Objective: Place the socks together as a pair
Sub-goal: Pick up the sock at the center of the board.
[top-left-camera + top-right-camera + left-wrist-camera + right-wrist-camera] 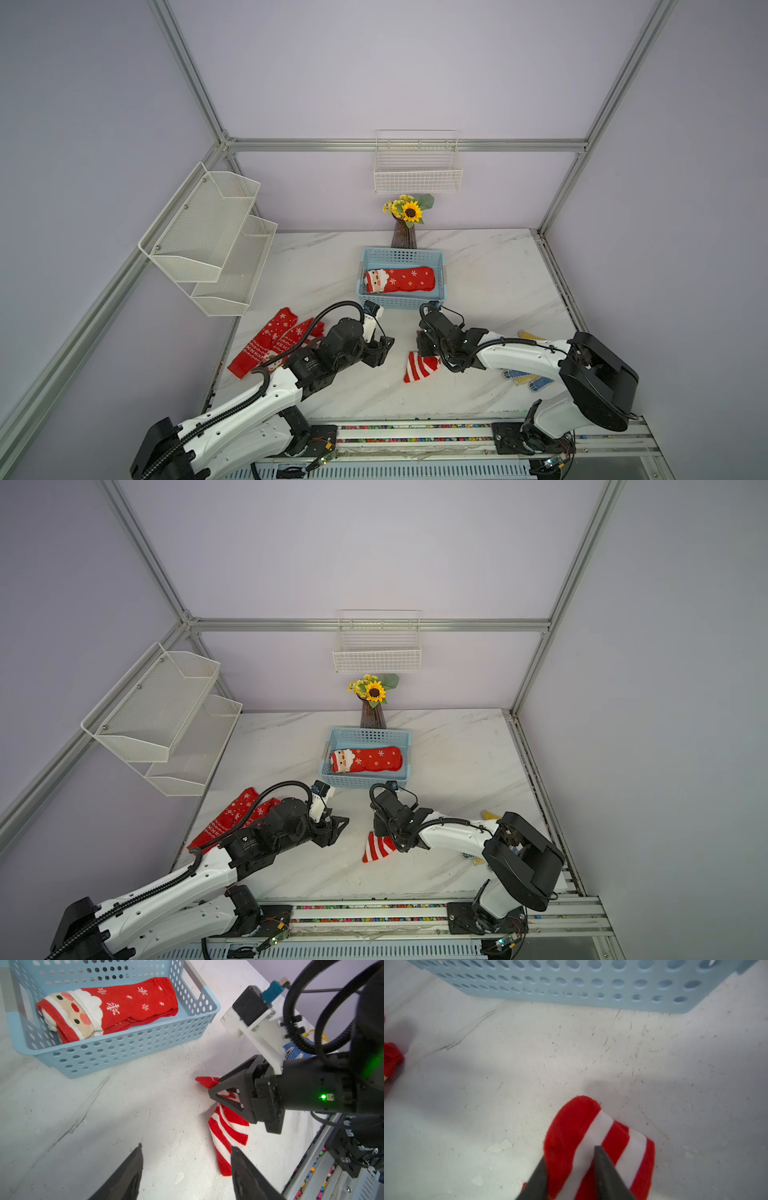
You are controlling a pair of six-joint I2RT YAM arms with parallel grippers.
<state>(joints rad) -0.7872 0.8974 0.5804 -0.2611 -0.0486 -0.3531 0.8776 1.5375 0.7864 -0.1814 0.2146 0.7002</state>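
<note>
My right gripper (569,1153) clamps the striped sock (226,1126) near its toe, length running toward me; left gripper (186,1146), apart, hovers alongside.

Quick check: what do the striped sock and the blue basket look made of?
Striped sock: soft, fleecy knit fabric by the look of it, matte, with fuzzy edges; it bunches between the right gripper's jaws. Basket: probably rigid light-blue plastic, smooth with a slight sheen and moulded round holes.
</note>
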